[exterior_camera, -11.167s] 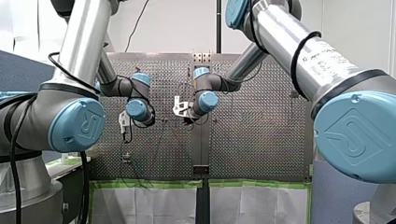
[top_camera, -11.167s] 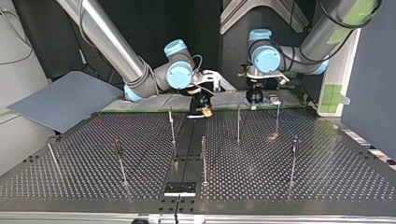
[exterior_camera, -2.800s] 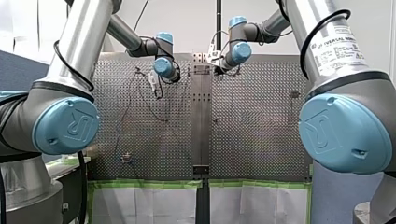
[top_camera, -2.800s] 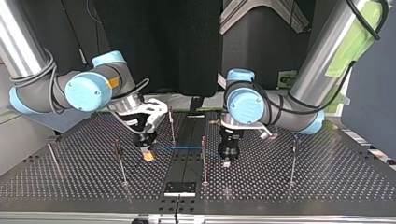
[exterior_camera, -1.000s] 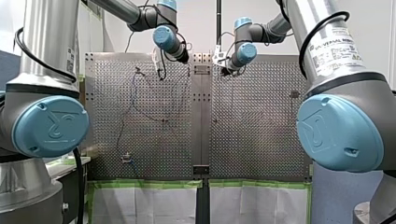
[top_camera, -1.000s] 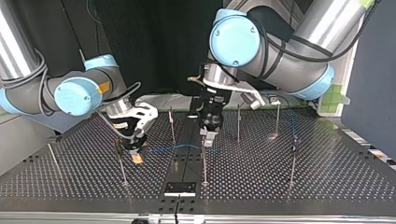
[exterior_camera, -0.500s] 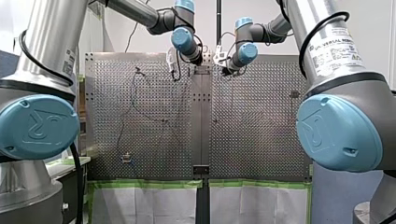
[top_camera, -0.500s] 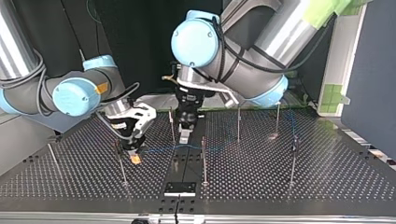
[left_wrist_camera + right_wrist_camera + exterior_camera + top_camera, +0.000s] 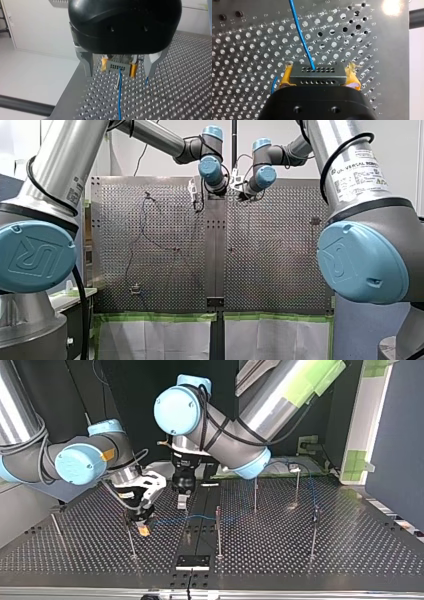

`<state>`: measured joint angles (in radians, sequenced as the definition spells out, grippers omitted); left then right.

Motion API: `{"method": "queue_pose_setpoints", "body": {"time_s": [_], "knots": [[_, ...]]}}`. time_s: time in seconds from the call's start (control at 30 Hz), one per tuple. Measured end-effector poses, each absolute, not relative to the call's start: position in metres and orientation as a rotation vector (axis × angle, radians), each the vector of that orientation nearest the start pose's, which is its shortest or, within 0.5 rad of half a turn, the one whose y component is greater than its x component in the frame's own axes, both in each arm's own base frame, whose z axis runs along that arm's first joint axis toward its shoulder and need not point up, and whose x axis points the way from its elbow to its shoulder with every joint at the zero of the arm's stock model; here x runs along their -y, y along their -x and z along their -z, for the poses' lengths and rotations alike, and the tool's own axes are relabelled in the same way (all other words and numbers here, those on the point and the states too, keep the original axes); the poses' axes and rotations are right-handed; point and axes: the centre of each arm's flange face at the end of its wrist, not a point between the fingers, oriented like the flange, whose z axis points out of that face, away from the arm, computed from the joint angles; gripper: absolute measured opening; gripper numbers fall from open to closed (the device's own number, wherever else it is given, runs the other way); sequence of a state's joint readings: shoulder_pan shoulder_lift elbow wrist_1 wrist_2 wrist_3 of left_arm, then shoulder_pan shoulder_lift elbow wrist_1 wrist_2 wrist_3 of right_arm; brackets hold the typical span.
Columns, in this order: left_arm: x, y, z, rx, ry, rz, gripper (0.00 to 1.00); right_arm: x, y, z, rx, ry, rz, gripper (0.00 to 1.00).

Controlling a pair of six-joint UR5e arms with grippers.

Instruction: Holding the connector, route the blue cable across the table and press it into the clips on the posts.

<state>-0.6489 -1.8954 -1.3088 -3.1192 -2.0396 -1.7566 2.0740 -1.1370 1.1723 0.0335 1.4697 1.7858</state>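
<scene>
Grey and rectangular, with two rows of small holes in its face, the connector [image 9: 316,75] is clamped between the yellow pads [image 9: 285,77] of my right gripper [image 9: 319,68]. A thin blue cable [image 9: 310,62] leaves the upper row of holes and runs ahead of the gripper over the perforated metal table [image 9: 244,50].

In the top view this gripper hangs tilted and low at the view's left, just beside a thin metal post [image 9: 131,540]. The cable stretches from it toward the view's right, above the table's plain dark centre strip [image 9: 196,535]. It crosses a second thin post [image 9: 218,535] partway up; whether it sits in a clip there cannot be told. More blue cable shows by the posts [image 9: 314,532] at the view's far right.

My left gripper [image 9: 182,501], black-bodied, points down near the centre strip. It is on the arms' side of the cable span, close to the right gripper but not touching it. Its own view shows its two metal fingers [image 9: 86,63] spread apart over the table. The connector and yellow pads are visible beyond them, and the cable runs away from the gripper to the view's bottom edge.
</scene>
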Motion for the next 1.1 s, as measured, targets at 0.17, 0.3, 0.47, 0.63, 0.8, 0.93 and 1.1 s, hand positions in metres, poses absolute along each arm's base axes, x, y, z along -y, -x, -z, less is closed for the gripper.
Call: {"method": "queue_pose_setpoints", "body": {"time_s": [0.17,0.3,0.47,0.63,0.8,0.93,1.1], "knots": [[0.432,-0.449,-0.437,-1.604,0.012,0.254,1.00,0.511,-0.445,-0.428,1.116,-1.651,-1.732,0.00],[0.428,-0.461,-0.440,-1.586,0.024,0.259,1.00,0.511,-0.445,-0.428,1.116,-1.652,-1.732,0.00],[0.432,-0.475,-0.435,-1.589,0.025,0.255,1.00,0.511,-0.445,-0.427,1.116,-1.652,-1.732,0.00],[0.441,-0.493,-0.427,-1.588,0.026,0.253,1.00,0.511,-0.445,-0.427,1.117,-1.652,-1.731,0.00],[0.443,-0.512,-0.420,-1.571,0.041,0.252,1.00,0.511,-0.445,-0.428,1.116,-1.652,-1.731,0.00],[0.442,-0.527,-0.412,-1.568,0.050,0.245,1.00,0.511,-0.445,-0.428,1.116,-1.651,-1.732,0.00],[0.437,-0.536,-0.410,-1.566,0.059,0.236,1.00,0.511,-0.445,-0.427,1.117,-1.652,-1.731,0.00]]}}
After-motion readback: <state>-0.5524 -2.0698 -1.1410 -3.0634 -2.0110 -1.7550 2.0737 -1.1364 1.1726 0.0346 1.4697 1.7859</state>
